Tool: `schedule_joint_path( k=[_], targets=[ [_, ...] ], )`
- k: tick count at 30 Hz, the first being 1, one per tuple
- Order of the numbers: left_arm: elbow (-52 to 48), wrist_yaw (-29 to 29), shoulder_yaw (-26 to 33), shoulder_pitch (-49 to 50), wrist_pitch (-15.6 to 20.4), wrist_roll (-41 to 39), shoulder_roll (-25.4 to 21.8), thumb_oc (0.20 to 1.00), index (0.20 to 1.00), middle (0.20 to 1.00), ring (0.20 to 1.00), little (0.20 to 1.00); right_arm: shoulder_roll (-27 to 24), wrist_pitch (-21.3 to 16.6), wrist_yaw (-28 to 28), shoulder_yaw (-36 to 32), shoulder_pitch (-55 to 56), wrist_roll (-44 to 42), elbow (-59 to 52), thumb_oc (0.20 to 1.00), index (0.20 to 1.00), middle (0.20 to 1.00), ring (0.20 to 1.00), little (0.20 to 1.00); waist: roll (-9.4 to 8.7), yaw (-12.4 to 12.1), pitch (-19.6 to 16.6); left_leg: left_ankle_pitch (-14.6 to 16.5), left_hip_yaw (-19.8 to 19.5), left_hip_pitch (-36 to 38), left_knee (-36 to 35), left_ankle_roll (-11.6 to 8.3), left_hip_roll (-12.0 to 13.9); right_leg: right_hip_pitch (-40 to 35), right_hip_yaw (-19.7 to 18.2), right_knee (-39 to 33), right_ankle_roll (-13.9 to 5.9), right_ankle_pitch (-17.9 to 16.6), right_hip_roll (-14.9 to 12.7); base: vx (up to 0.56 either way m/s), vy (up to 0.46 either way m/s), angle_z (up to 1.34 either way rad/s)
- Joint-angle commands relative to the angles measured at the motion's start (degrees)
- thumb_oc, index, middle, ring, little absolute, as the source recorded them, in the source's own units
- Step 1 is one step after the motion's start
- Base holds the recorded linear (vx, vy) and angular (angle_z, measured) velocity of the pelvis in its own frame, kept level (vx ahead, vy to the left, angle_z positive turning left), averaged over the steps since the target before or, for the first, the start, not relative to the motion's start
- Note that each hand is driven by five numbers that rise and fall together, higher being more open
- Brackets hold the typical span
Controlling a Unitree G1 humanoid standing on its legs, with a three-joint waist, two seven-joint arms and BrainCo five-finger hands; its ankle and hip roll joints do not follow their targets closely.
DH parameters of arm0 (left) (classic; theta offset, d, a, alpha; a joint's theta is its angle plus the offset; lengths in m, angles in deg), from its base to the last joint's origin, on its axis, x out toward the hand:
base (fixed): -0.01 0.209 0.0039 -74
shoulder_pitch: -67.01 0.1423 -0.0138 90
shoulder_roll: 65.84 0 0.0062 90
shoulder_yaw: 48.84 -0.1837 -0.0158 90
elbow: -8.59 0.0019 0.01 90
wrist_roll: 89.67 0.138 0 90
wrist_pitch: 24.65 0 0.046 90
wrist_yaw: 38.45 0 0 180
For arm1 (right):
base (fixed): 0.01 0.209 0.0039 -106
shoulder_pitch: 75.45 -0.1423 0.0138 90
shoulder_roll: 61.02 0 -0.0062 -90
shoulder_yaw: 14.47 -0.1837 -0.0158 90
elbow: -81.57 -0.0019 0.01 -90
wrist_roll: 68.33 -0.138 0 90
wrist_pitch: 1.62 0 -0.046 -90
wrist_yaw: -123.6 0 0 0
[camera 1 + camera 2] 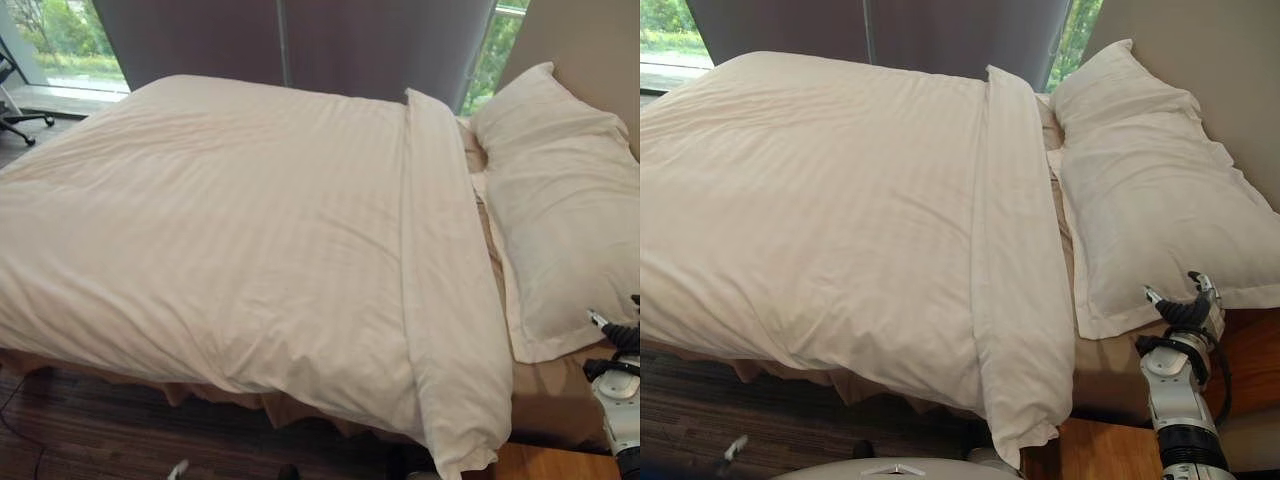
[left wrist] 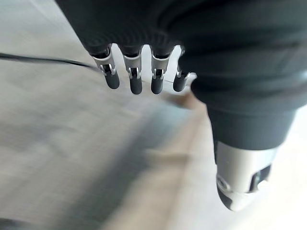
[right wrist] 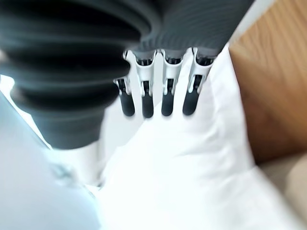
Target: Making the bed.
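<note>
L eye view: white duvet (image 1: 220,230) lies spread over the bed, covering the left and middle, its near edge hanging over the near side. Its right end is folded back into a long band (image 1: 445,290) running far to near. White pillow (image 1: 560,210) lies on the right, just beside that band, against the tan headboard (image 1: 590,45). Grey curtain (image 1: 300,40) at the far side, window w/ greenery at both far corners.

R eye view: same bed. My right hand (image 1: 1188,310) is up at the near right, at the pillow's near corner; can't tell if it touches the cloth. A strip of tan sheet (image 1: 1110,370) shows between band and pillow edge.

L wrist view: my left hand (image 2: 139,76) hangs over blurred floor, fingers straight and relaxed, holding nothing.

R wrist view: my right fingers (image 3: 158,98) are straight, side by side, above white pillow cloth, nothing gripped. Wood panel (image 3: 268,86) beside it.
</note>
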State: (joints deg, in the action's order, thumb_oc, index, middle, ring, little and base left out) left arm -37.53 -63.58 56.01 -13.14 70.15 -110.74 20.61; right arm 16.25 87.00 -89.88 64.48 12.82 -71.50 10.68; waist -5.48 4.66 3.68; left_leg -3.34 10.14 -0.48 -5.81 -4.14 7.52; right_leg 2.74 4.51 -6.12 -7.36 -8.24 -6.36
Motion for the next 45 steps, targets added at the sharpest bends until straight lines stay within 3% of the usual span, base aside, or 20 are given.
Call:
schedule_joint_path(
  k=[1, 3, 5, 6, 8, 11, 13, 14, 15, 19, 21, 25, 27, 28, 31, 33, 37, 41, 45],
  targets=[
    [-3.06, -1.36, -1.05, -6.8, 5.09, -7.25, -2.76, 1.0, 1.0, 1.0, 1.0, 1.0, 0.56, -7.01, 1.57, -1.48, -8.99, -8.64, -2.09, 0.2, 0.2, 0.2, 0.2, 0.2, -1.91, 0.96, 4.49, 10.12, 0.66, 6.96, 0.81, 1.16, -0.16, -2.81, 0.14, 1.26, -1.07, 8.79, -3.74, 0.02, -0.027, -0.04],
    [-6.57, -0.25, -2.73, -8.63, 5.9, -8.87, -2.85, 1.0, 1.0, 1.0, 1.0, 1.0, 0.9, -7.23, 2.11, -0.89, -10.08, -9.82, -3.04, 0.2, 0.2, 0.2, 0.2, 0.2, -1.77, 1.12, 4.51, 10.2, 0.71, 7.08, 0.81, 1.12, -0.12, -3.02, 0.15, 1.25, -1.01, 8.84, -3.7, 0.02, -0.011, 0.01],
    [-15.31, 4.91, -10.06, -14.3, 6.99, -8.51, -4.12, 1.0, 1.0, 1.0, 1.0, 1.0, 0.91, -7.04, 3.7, 2.0, -12.95, -9.64, -4.12, 0.2, 0.2, 0.2, 0.2, 0.2, -1.29, 1.91, 4.3, 10.52, 1.01, 7.46, 0.81, 1.07, 0.05, -3.43, 0.01, 1.29, -0.97, 9.04, -3.6, 0.01, -0.008, 0.03],
    [-15.35, 4.91, -10.07, -14.33, 6.97, -8.51, -4.13, 1.0, 1.0, 1.0, 1.0, 1.0, 0.92, -7.02, 3.71, 1.94, -12.97, -9.64, -4.13, 0.2, 0.2, 0.2, 0.2, 0.2, -1.36, 1.85, 4.27, 10.29, 1.04, 7.28, 0.81, 1.07, 0.0, -3.26, -0.05, 1.22, -0.93, 8.81, -3.64, 0.0, 0.0, 0.0],
    [-29.04, 16.3, -24.24, -22.01, 6.73, -11.8, -0.85, 1.0, 1.0, 1.0, 1.0, 1.0, 2.31, -6.15, 6.89, 8.1, -18.07, -8.66, -3.41, 0.2, 0.2, 0.2, 0.2, 0.2, -0.52, 3.41, 3.42, 10.6, 2.35, 7.69, 0.81, 1.19, 0.1, -3.22, -0.87, 1.12, -0.86, 8.37, -3.55, 0.05, -0.02, -0.1],
    [-32.75, 18.59, -27.87, -27.04, 7.29, -13.55, -0.11, 1.0, 1.0, 1.0, 1.0, 1.0, 3.95, -6.19, 7.8, 10.28, -19.66, -8.98, -2.37, 0.2, 0.2, 0.2, 0.2, 0.2, -0.34, 4.35, 3.21, 10.84, 2.83, 8.02, 0.81, 1.19, 0.15, -3.15, -1.44, 1.12, -0.8, 8.42, -3.41, 0.04, -0.019, -0.15],
    [-36.02, 15.47, -25.06, -30.39, 9.94, -18.56, 2.16, 1.0, 1.0, 1.0, 1.0, 1.0, 6.29, -6.41, 8.7, 11.96, -20.16, -10.67, -1.62, 0.2, 0.2, 0.2, 0.2, 0.2, -0.21, 4.86, 3.02, 11.0, 3.42, 8.47, 0.81, 1.11, 0.32, -3.27, -2.01, 1.12, -0.63, 8.71, -3.26, 0.04, -0.037, -0.15],
    [-37.44, 15.59, -23.5, -29.09, 10.42, -21.67, 2.8, 0.269, 0.269, 0.269, 0.269, 0.269, 6.5, -6.48, 8.79, 11.57, -19.87, -11.52, -1.63, 0.2, 0.2, 0.2, 0.2, 0.2, -0.15, 4.64, 3.08, 10.98, 3.32, 8.52, 0.81, 1.07, 0.32, -3.39, -1.99, 1.12, -0.57, 8.8, -3.27, 0.01, -0.017, -0.08],
    [-37.55, 15.62, -23.45, -28.95, 10.37, -21.75, 2.78, 0.2, 0.2, 0.2, 0.2, 0.2, 6.49, -6.48, 8.8, 11.62, -19.82, -11.54, -1.65, 0.2, 0.2, 0.2, 0.2, 0.2, -0.13, 4.68, 3.04, 10.99, 3.32, 8.55, 0.81, 1.07, 0.32, -3.42, -1.99, 1.12, -0.57, 8.81, -3.26, 0.0, -0.031, -0.14],
    [-41.39, 16.38, -23.26, -29.46, 12.11, -27.95, 6.29, 0.2, 0.2, 0.2, 0.2, 0.2, 9.24, -8.25, 10.7, 12.71, -19.12, -17.01, -1.47, 0.2, 0.2, 0.2, 0.2, 0.2, -0.16, 4.52, 3.47, 10.97, 3.24, 8.73, 0.81, 0.9, 0.38, -3.75, -1.87, 1.12, -0.4, 8.99, -3.25, 0.0, -0.037, -0.03],
    [-44.58, 21.24, -25.35, -30.14, 10.56, -31.33, 7.67, 0.2, 0.2, 0.2, 0.2, 0.2, 10.98, -10.0, 17.14, 14.09, -18.79, -25.77, -1.44, 0.2, 0.2, 0.2, 0.2, 0.2, -0.25, 4.64, 3.8, 10.97, 3.46, 8.87, 0.81, 0.81, 0.48, -3.77, -1.93, 1.12, -0.37, 9.03, -3.2, -0.01, -0.042, 0.04],
    [-45.34, 23.9, -26.15, -29.79, 10.65, -36.28, 9.43, 0.2, 0.2, 0.2, 0.2, 0.2, 13.31, -12.6, 20.76, 13.96, -17.93, -34.13, -1.0, 0.2, 0.2, 0.2, 0.2, 0.2, -0.24, 4.71, 3.94, 10.9, 3.7, 8.9, 0.81, 0.71, 0.55, -3.74, -1.89, 1.12, -0.36, 9.0, -3.14, 0.0, -0.021, 0.01],
    [-43.24, 23.91, -26.1, -30.68, 11.54, -39.65, 10.88, 0.2, 0.2, 0.2, 0.2, 0.2, 17.19, -14.57, 24.0, 13.77, -18.83, -44.28, 0.37, 0.2, 0.2, 0.2, 0.2, 0.2, -0.08, 4.79, 4.22, 11.02, 3.63, 9.22, 0.81, 0.58, 0.65, -3.98, -1.86, 1.12, -0.35, 9.2, -3.04, 0.01, -0.019, -0.01],
    [-41.88, 24.7, -25.26, -30.73, 11.38, -41.76, 11.99, 0.2, 0.2, 0.2, 0.2, 0.2, 21.35, -16.16, 28.74, 13.28, -19.12, -54.57, 0.51, 0.2, 0.2, 0.2, 0.2, 0.2, 0.01, 4.64, 4.4, 10.66, 3.44, 8.94, 0.81, 0.41, 0.7, -3.79, -1.89, 1.12, -0.25, 9.1, -3.01, 0.03, -0.035, -0.02],
    [-38.34, 25.99, -24.18, -30.08, 11.85, -46.04, 14.33, 0.2, 0.2, 0.2, 0.2, 0.2, 26.04, -18.94, 33.4, 12.72, -18.82, -64.24, -0.18, 0.2, 0.2, 0.2, 0.2, 0.2, 0.32, 4.43, 5.02, 10.28, 3.11, 8.32, 0.81, 0.1, 0.84, -3.35, -1.45, 1.12, -0.2, 9.08, -2.96, 0.01, -0.036, -0.01],
    [-36.05, 26.82, -24.49, -30.25, 11.61, -47.44, 15.06, 0.2, 0.2, 0.2, 0.2, 0.2, 27.14, -20.79, 33.63, 12.77, -19.76, -66.37, 0.98, 0.2, 0.2, 0.2, 0.2, 0.2, 0.58, 4.39, 5.56, 9.9, 2.96, 7.66, 0.81, -0.04, 0.89, -2.81, -1.09, 1.12, -0.17, 8.97, -2.94, -0.01, -0.022, 0.06],
    [-33.08, 26.92, -24.73, -32.29, 12.26, -48.67, 15.82, 0.2, 0.2, 0.2, 0.2, 0.2, 28.21, -21.08, 33.93, 13.16, -21.71, -67.36, 2.11, 0.2, 0.2, 0.2, 0.2, 0.2, 1.08, 4.13, 7.67, 8.92, 2.82, 5.16, 0.81, -0.27, 0.85, -0.33, -0.9, 1.29, -0.27, 8.24, -2.93, -0.07, -0.019, 0.05],
    [-32.14, 26.83, -25.6, -33.63, 13.56, -50.52, 16.24, 0.2, 0.2, 0.2, 0.2, 0.2, 28.52, -22.57, 33.85, 13.42, -24.14, -68.13, 2.11, 0.2, 0.2, 0.2, 0.2, 0.2, 1.65, 3.24, 11.45, 7.1, 2.33, 0.67, 0.81, -0.54, 0.57, 3.86, -0.78, 1.66, -0.51, 6.98, -2.91, -0.18, -0.03, 0.03],
    [-26.26, 26.3, -25.33, -41.08, 15.0, -51.82, 15.91, 0.2, 0.2, 0.2, 0.2, 0.2, 27.79, -24.9, 32.27, 13.39, -32.69, -70.24, 7.35, 0.2, 0.2, 0.2, 0.2, 0.2, 3.56, 2.57, 15.3, 4.49, 2.43, -6.65, 0.81, -1.38, 0.61, 10.5, -0.84, 1.5, -0.98, 5.11, -3.68, -0.13, -0.034, 0.15]
  ],
)
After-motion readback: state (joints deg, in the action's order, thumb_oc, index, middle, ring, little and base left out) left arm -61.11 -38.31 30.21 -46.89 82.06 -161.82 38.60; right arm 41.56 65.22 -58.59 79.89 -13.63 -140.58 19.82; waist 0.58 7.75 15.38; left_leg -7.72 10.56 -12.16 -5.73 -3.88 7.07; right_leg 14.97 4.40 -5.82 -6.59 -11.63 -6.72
